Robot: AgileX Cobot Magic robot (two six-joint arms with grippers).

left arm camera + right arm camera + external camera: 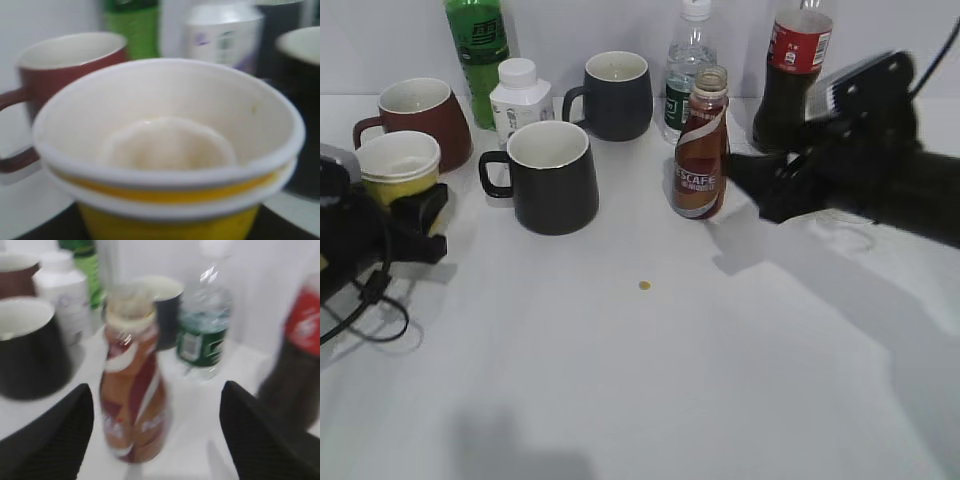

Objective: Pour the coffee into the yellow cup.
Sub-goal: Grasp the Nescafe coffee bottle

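Note:
The coffee bottle (701, 150), brown and red with a white swirl and no cap, stands upright mid-table. In the right wrist view it (131, 390) stands between my open fingers, nearer the left one. My right gripper (752, 183) (156, 395) is open, just right of the bottle and not touching it. The yellow cup (398, 163) with its white inside is at the far left. It fills the left wrist view (170, 150), where black jaws show at both lower corners against its sides. My left gripper (415, 212) (167, 232) is shut on the cup.
A dark red mug (420, 115) stands behind the cup. Two black mugs (555, 175) (615, 95), a white jar (520, 95), a green bottle (478, 50), a water bottle (690, 75) and a cola bottle (792, 75) crowd the back. A small yellow speck (643, 286) lies mid-table.

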